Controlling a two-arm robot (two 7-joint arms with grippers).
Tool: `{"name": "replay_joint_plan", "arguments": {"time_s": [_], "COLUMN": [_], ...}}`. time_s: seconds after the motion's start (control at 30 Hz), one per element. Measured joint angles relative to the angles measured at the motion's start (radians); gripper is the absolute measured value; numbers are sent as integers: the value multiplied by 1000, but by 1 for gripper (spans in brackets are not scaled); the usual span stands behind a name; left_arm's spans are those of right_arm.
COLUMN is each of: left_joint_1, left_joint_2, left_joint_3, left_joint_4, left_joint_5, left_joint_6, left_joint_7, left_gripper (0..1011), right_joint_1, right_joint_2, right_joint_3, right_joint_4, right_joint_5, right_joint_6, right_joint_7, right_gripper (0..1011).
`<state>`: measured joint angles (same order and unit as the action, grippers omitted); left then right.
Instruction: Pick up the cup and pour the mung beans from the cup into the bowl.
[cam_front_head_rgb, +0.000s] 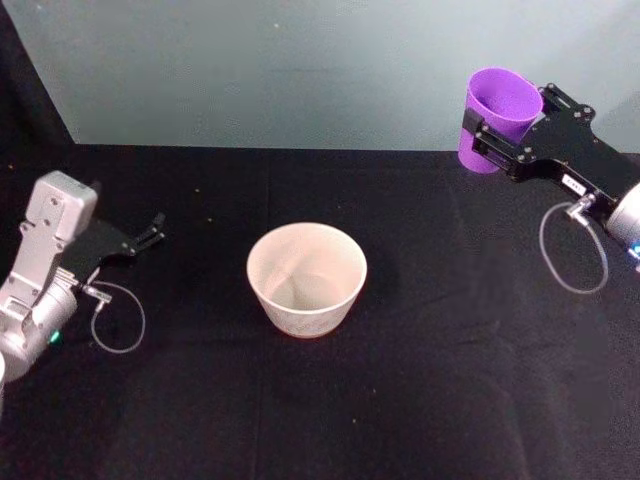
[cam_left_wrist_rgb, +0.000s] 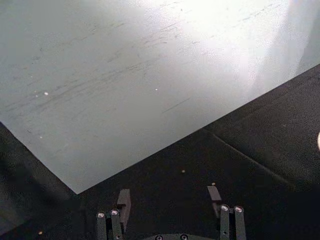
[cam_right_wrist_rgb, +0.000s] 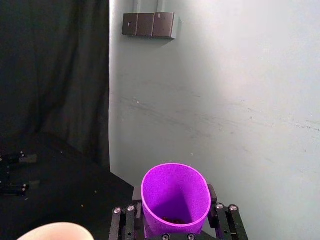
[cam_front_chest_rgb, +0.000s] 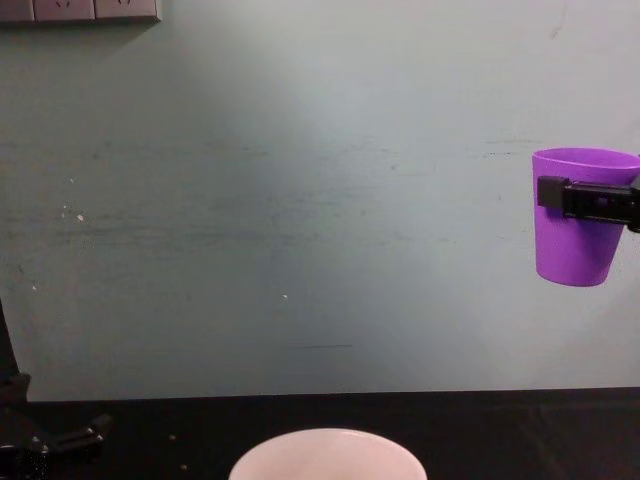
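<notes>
Two grippers, one cup, one bowl, entered from the working gripper outward.

1. Right gripper: far right of the table, raised well above it. Its fingers are pinched on the purple cup, one on each side of the wall just below the rim.

2. Cup: held clear of the table. The chest view shows it upright, long axis vertical, mouth up. The right wrist view looks down into the mouth.

3. Mung beans: a small dark cluster at the bottom of the cup. The amount cannot be judged. None have been poured.

4. Bowl: stands upright at the middle of the table, mouth up. Its pale inside shows no beans in the head view.

5. Governing relation: from the held cup, the bowl lies toward the robot's left, nearer the body and lower, well apart. The cup's mouth is not over the bowl's rim. In my judgement, the cup must travel left and inward until it hangs above the bowl before any tilt. Tipping it sooner would likely spill beans onto the cloth.

6. Left gripper: parked low at the table's left edge, fingers spread and holding nothing. It is well apart from the bowl and farther still from the cup.
</notes>
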<state>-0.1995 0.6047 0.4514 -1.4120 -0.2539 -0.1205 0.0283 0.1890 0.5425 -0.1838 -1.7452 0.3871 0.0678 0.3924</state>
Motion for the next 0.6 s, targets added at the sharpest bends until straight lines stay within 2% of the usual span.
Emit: {"name": "replay_joint_plan", "arguments": {"time_s": [0.6], "left_joint_1": [0], "left_joint_2": [0], "left_joint_3": [0], "left_joint_4": [0], "left_joint_5": [0], "left_joint_6": [0], "left_joint_7": [0], "left_gripper": [1000], "right_joint_1": [0], "right_joint_2": [0], "right_joint_3": [0], "right_joint_4": [0], "right_joint_5": [0], "right_joint_6": [0], "right_joint_7": [0], "right_gripper": [729]}}
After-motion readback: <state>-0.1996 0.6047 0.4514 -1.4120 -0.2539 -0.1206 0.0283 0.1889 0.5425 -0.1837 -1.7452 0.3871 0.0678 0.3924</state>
